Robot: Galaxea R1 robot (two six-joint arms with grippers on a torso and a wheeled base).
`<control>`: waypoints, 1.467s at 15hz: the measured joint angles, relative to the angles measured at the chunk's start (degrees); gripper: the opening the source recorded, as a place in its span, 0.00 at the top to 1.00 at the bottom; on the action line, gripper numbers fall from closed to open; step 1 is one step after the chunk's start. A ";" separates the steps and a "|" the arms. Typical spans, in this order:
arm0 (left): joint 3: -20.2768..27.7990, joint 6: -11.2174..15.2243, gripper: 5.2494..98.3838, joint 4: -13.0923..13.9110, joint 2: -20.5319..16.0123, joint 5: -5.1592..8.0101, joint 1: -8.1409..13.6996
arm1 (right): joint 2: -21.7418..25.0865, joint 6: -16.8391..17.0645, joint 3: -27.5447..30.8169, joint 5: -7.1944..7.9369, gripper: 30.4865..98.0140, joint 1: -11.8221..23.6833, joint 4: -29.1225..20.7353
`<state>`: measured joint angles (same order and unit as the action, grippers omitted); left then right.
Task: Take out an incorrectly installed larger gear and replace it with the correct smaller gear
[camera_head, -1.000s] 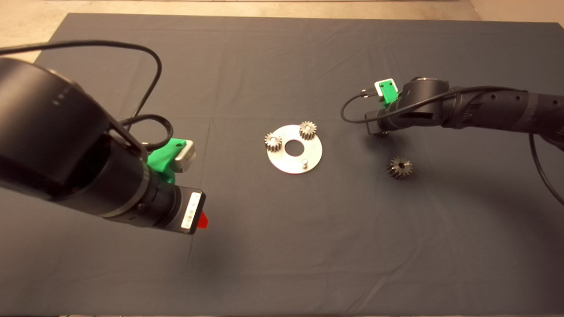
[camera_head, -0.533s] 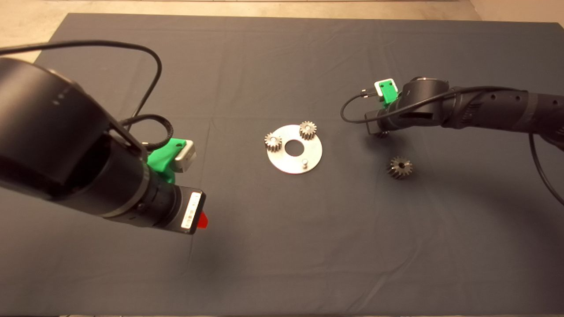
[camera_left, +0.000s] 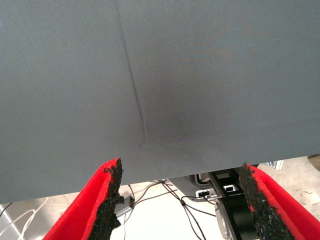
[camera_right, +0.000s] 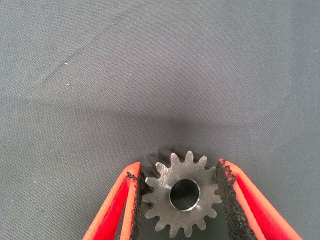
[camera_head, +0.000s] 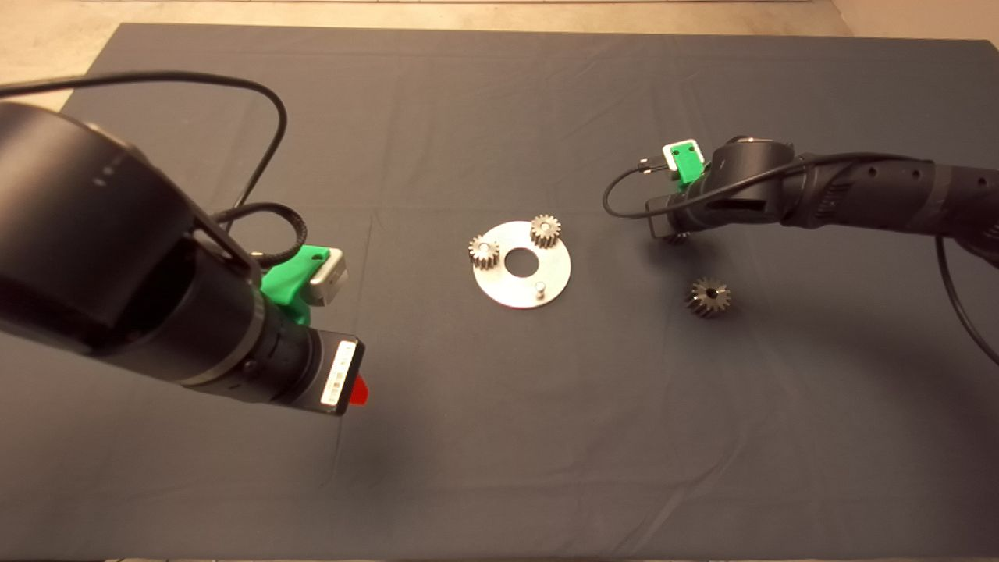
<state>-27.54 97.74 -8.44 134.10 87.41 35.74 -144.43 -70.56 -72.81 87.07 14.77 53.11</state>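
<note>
Mat: plain dark grey cloth, no pattern. Round plate: bright silver. Smaller gear: pale grey steel, dark bore. Larger gear: dark grey, black centre. Right gripper: red fingers, black pads, green mount. Left gripper: red fingers, black pads. Arms: black.

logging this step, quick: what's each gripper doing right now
Left gripper: open, holding nothing, over bare mat.
Right gripper: closed on the small gear, pads touching its teeth.
</note>
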 measured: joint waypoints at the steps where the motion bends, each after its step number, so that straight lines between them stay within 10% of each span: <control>1: 0.00 0.00 0.42 0.00 0.00 0.02 0.00 | 0.00 -0.19 0.00 0.00 0.91 0.00 0.00; 8: 0.00 0.00 0.42 0.00 0.00 0.02 0.00 | 0.04 -2.07 -0.17 0.33 0.74 0.00 -2.22; 22: -0.22 -0.04 0.42 0.01 0.00 0.00 0.00 | 0.30 -3.21 -0.12 0.44 0.74 0.16 -4.88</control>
<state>-27.76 97.71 -8.43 134.10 87.41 35.74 -144.13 -73.77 -72.94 87.50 14.93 48.23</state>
